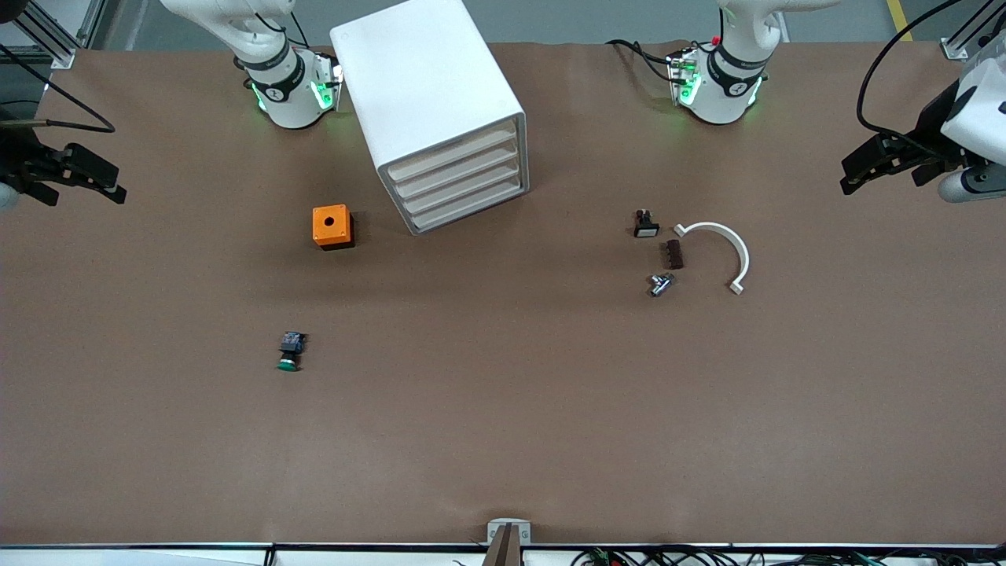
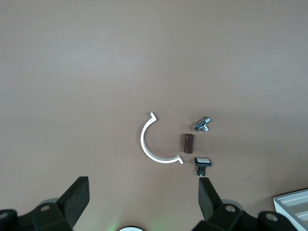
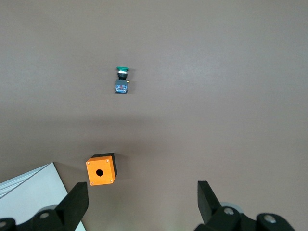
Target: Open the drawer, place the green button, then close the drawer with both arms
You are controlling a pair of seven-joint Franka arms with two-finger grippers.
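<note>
The white cabinet (image 1: 428,86) stands between the two arm bases, and its four stacked drawers (image 1: 460,179) are all shut. The green-capped button (image 1: 289,351) lies on its side on the table toward the right arm's end, nearer to the front camera than the orange cube (image 1: 332,226). It also shows in the right wrist view (image 3: 122,80). My right gripper (image 1: 118,185) is open and empty, high over the table's edge at its own end; its wrist view shows it too (image 3: 142,196). My left gripper (image 1: 847,177) is open and empty, high over the table's edge at its own end, as in its wrist view (image 2: 143,192).
A black button with a white cap (image 1: 646,224), a brown block (image 1: 673,254), a small metal fitting (image 1: 660,284) and a white half-ring (image 1: 719,250) lie toward the left arm's end. The orange cube with a hole sits beside the cabinet. A corner of the cabinet shows in each wrist view.
</note>
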